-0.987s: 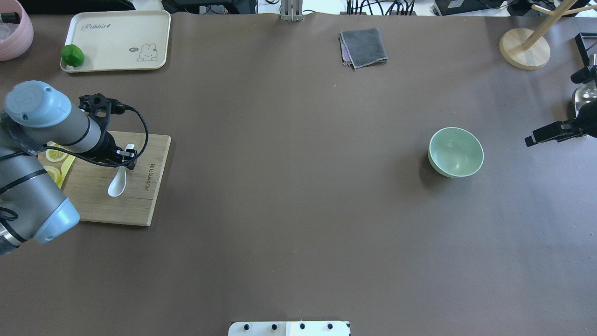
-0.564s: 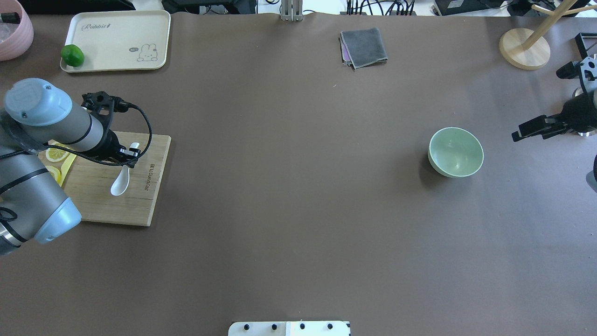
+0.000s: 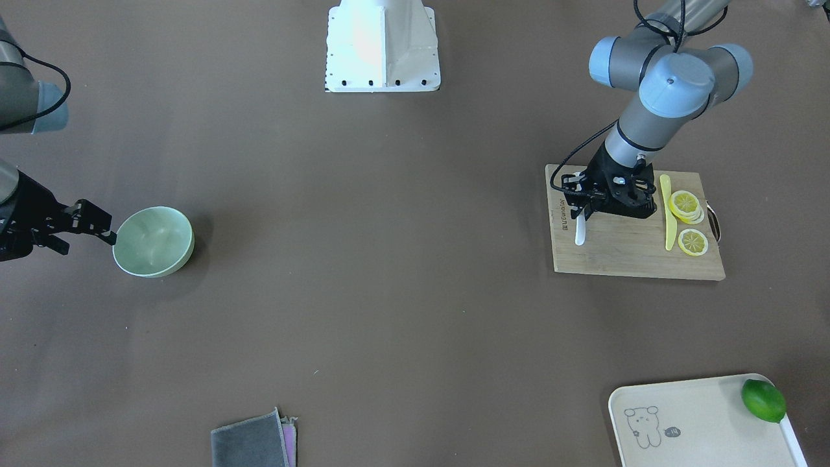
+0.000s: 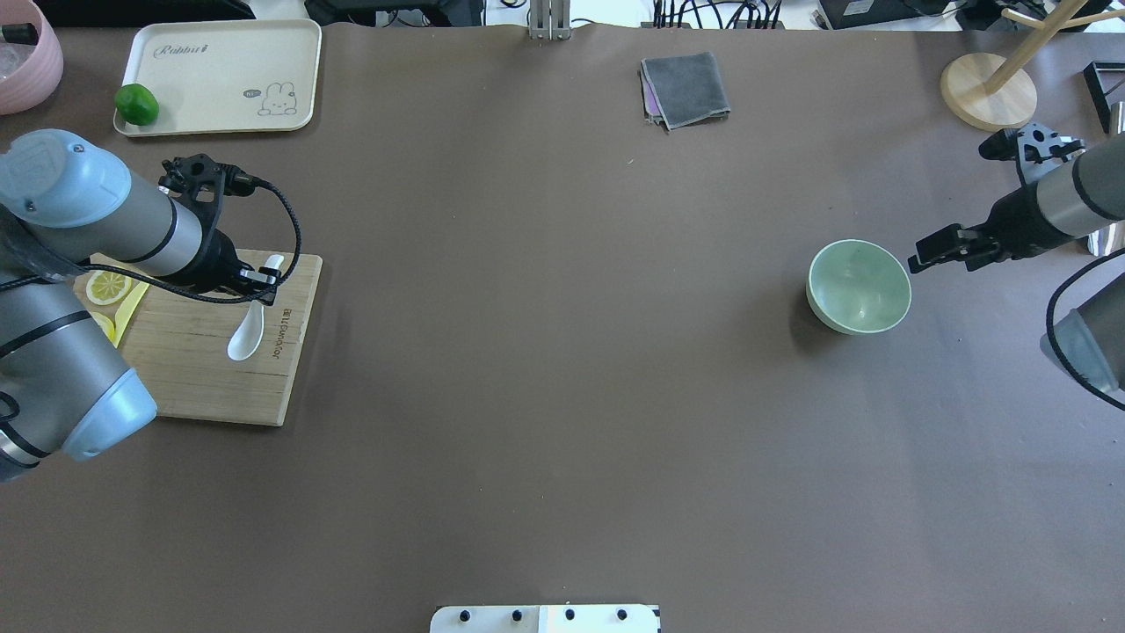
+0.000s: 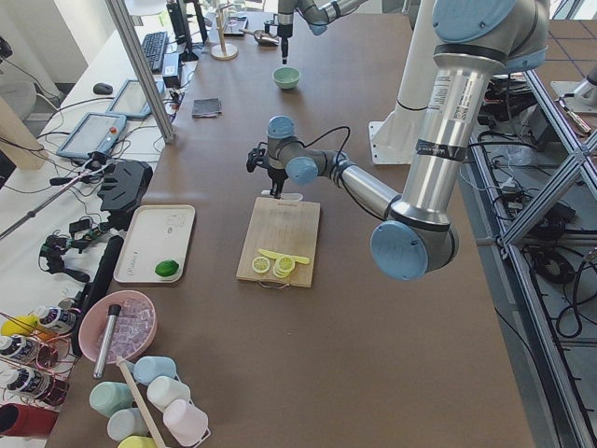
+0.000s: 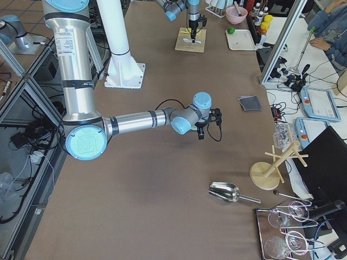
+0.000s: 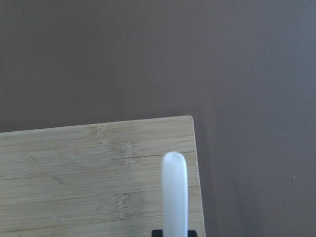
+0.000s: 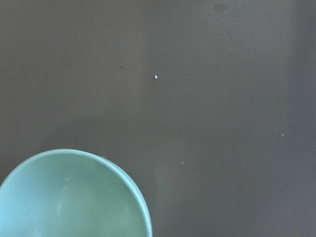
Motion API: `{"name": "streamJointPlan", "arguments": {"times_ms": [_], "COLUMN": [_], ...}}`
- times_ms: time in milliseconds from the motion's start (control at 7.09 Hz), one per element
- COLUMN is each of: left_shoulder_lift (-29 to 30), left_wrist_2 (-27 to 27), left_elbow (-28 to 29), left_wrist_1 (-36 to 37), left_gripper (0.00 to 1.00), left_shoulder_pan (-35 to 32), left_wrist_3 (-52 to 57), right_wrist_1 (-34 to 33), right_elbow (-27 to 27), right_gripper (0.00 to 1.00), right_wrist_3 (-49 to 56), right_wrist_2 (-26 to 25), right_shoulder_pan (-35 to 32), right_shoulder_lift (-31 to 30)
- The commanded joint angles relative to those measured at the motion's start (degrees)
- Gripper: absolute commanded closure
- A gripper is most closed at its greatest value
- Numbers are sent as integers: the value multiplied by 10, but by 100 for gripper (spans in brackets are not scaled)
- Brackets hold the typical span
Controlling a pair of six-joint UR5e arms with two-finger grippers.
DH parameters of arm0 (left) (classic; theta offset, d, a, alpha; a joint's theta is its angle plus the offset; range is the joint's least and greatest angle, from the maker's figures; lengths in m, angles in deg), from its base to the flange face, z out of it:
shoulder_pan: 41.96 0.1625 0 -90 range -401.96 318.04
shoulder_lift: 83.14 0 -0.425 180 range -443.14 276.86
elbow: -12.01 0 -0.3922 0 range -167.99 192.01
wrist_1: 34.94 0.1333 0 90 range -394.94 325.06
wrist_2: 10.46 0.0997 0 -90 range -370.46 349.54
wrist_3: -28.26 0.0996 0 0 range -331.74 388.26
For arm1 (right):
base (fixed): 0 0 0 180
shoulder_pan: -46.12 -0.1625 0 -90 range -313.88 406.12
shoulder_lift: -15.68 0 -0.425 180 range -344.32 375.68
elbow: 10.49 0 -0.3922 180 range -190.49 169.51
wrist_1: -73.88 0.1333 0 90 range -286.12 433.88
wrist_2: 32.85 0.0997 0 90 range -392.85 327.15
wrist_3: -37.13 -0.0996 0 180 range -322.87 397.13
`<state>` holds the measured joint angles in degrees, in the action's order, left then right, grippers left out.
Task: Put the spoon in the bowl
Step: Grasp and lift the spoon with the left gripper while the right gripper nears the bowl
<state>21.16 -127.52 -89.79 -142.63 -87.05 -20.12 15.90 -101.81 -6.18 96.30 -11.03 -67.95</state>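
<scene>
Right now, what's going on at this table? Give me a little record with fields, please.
spoon: white, over the board, handle pinched in the left gripper
bowl: green, empty, on the other side of the table from the spoon
right gripper: beside the bowl's rim, nothing seen in it; open
also on board: lemon slices, yellow knife
task state: spoon not yet in bowl
</scene>
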Motion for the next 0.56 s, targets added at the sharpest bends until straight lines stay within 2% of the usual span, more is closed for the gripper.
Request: {"name": "streamJointPlan", "arguments": {"times_ms": [0,141,282,423], "left_shoulder_lift": [10,11,17,23], "left_wrist_2": [-1,-1,-1,-11], "left_elbow": [-3,-8,-6,-1], "left_wrist_1": [0,0,0,1], "left_gripper": [100,100,100,100], "left_shoulder_pan": [0,0,1,1], "left_wrist_3": [-15,-21,-35,-37], "right_wrist_1": [0,0,0,0], "right_elbow": [15,21,21,17], "right_gripper": [24,54,100,100], "right_wrist_3": [-10,-10,-11,-19], "right_wrist_2": [-30,-36,-34,-31], "right_shoulder_pan": [39,44,45,45], "right_shoulder_lift": [8,13,14,18]}}
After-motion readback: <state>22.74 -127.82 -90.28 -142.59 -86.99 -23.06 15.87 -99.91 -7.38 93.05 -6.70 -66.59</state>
